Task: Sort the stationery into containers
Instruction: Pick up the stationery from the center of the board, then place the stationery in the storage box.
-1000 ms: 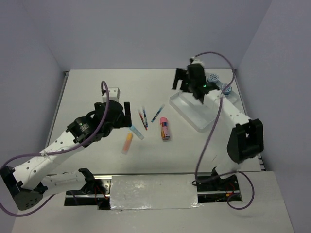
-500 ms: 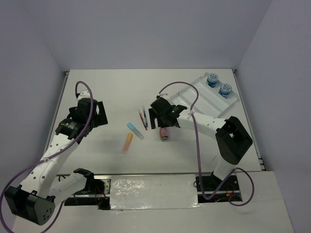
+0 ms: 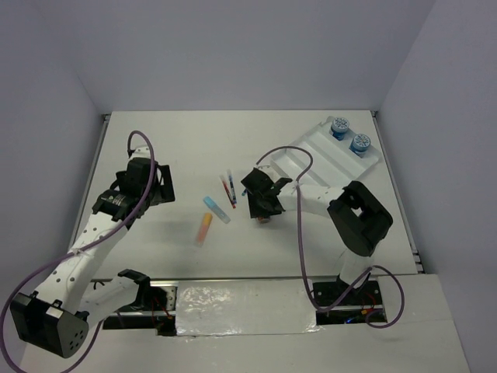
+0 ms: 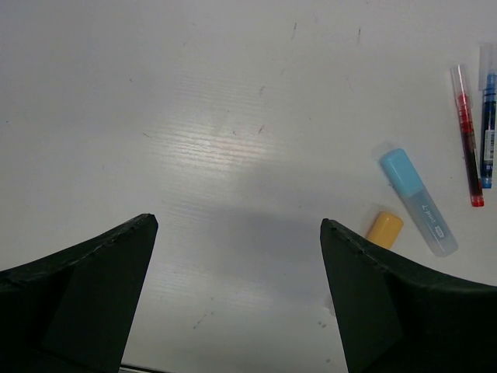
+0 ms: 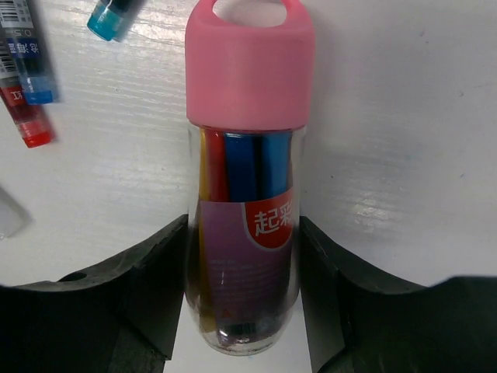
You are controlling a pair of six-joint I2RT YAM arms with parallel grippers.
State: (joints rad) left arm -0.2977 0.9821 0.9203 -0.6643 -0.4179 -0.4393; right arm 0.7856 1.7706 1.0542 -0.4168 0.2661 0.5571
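The pink-capped tube [image 5: 245, 155] lies on the table with coloured sticks inside; in the top view only its end [image 3: 264, 221] shows under the right gripper. My right gripper [image 5: 242, 233] is shut on the tube, one finger pressed on each side [image 3: 262, 207]. My left gripper [image 3: 161, 186] is open and empty over bare table [image 4: 238, 224], left of the items. A light-blue bar [image 3: 216, 210] and an orange bar [image 3: 203, 228] lie between the arms. Red and blue pens [image 3: 227, 189] lie just behind them. Two blue jars [image 3: 339, 127] [image 3: 359, 143] sit in the white tray [image 3: 326, 159].
The left wrist view shows the light-blue bar [image 4: 415, 202], the orange bar [image 4: 384, 229], a red pen [image 4: 467, 148] and a blue pen [image 4: 488, 124] to its right. Pen ends [image 5: 31, 85] and a blue cap [image 5: 116, 19] lie left of the tube. Walls enclose the table.
The right arm has swung from the tray down to the tube and its fingers now close on it. The left arm has drawn back to the left, away from the bars.
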